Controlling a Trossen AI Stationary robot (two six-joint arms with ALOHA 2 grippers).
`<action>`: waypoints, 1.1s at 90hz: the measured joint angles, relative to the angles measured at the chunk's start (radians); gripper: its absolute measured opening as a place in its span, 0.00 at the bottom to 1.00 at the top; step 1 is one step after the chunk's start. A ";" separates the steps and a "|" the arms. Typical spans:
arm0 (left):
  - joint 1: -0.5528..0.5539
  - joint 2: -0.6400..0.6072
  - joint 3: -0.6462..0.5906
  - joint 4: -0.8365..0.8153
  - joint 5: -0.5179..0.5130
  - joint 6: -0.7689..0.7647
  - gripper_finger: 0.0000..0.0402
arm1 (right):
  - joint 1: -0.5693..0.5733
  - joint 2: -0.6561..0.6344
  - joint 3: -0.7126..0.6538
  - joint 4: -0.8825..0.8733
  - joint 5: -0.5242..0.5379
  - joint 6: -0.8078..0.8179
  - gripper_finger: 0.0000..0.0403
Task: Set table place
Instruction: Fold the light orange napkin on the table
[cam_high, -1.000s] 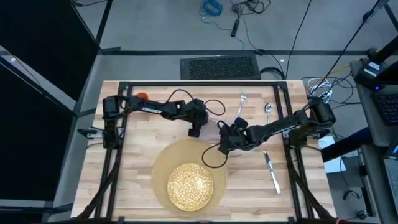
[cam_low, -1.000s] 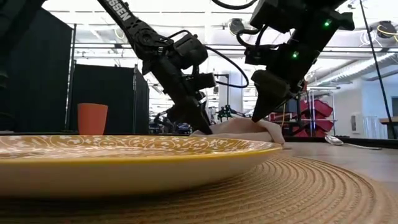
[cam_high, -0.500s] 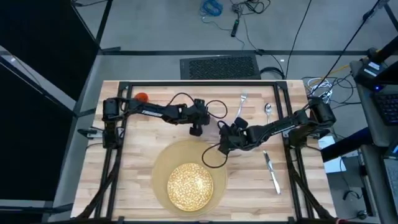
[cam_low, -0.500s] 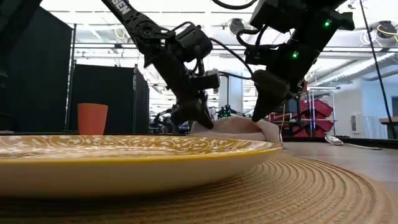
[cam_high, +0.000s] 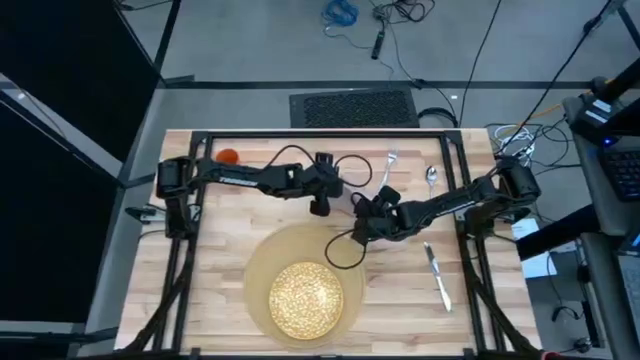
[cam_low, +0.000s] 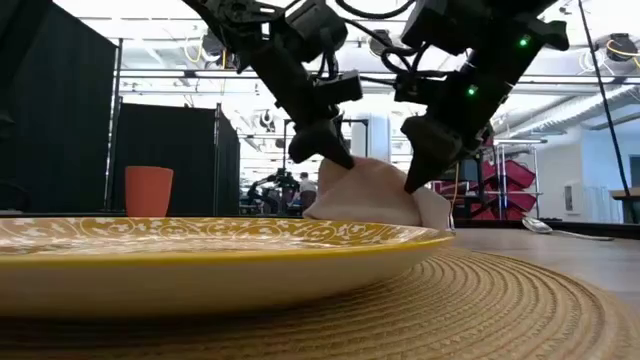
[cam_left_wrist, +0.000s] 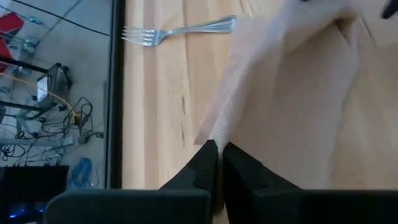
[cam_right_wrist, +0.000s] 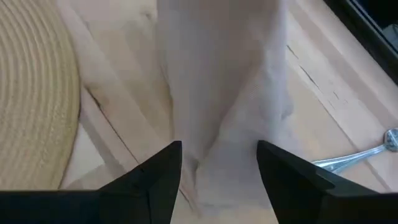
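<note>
Two round pieces lie nearest: gold-speckled plate (cam_low: 200, 240) on woven tan mat (cam_low: 520, 310). Beyond, the left gripper (cam_low: 318, 148) pinches a pinkish-grey cloth napkin (cam_low: 375, 195) corner, lifting it, probably to unfold; the right gripper (cam_low: 425, 165), fingers spread, straddles the cloth's other end.

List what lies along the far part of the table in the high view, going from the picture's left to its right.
Orange cup → left claw, pinched on the napkin → fork → spoon. The right claw sits close under the fork, so its place in the order is unclear.
</note>
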 joint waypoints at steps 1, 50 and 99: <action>-0.001 0.000 0.000 -0.001 0.000 0.000 0.00 | -0.001 0.000 0.000 -0.001 0.002 0.000 0.48; -0.009 -0.001 0.001 -0.071 -0.023 -0.001 0.00 | -0.033 0.014 0.046 -0.079 -0.094 -0.069 0.01; -0.003 -0.252 -0.001 -0.187 -0.082 -0.045 0.00 | -0.072 -0.027 0.449 -0.552 -0.031 -0.311 0.00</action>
